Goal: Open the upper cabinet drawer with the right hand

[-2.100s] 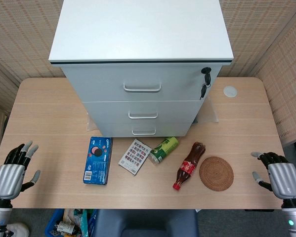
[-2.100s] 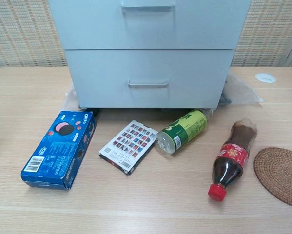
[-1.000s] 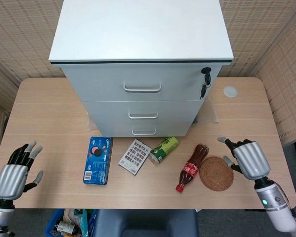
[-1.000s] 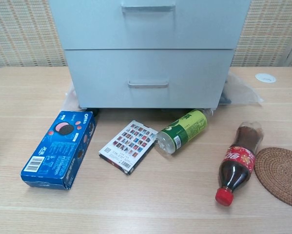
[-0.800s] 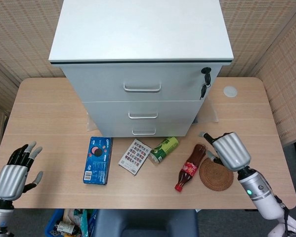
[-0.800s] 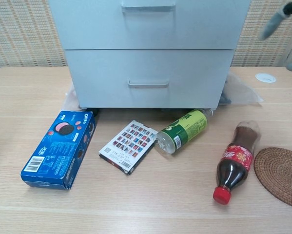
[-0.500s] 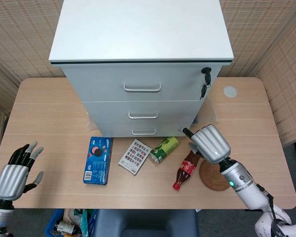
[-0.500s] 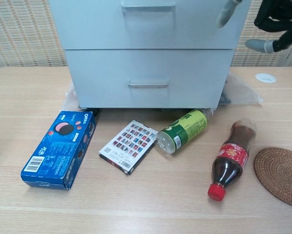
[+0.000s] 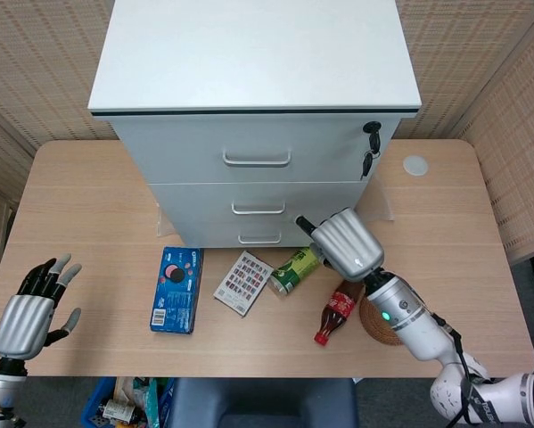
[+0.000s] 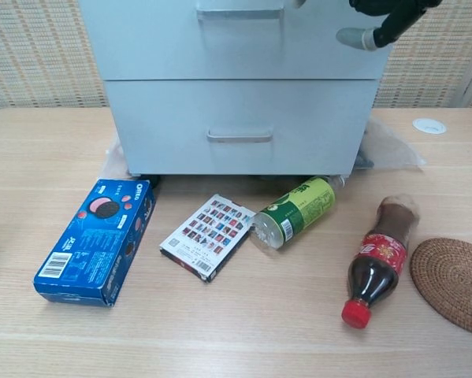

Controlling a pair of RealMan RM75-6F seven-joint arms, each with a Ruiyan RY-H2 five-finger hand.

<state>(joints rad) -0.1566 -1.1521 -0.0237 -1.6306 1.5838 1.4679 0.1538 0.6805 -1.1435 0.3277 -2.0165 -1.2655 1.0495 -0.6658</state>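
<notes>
From the head view, the right hand [image 9: 347, 242] hovers empty, fingers apart, before the cabinet [image 9: 258, 116]; the upper drawer handle [image 9: 257, 160] lies up and to its left, untouched. Just beside the hand sits a green bottle [image 9: 295, 270]; a cola bottle [image 9: 337, 308] and woven coaster [image 9: 375, 323] lie under its wrist. The left hand [image 9: 30, 310] rests open, well apart.

From the chest view, only right fingertips [image 10: 360, 37] show, right of the handle [image 10: 239, 11].
</notes>
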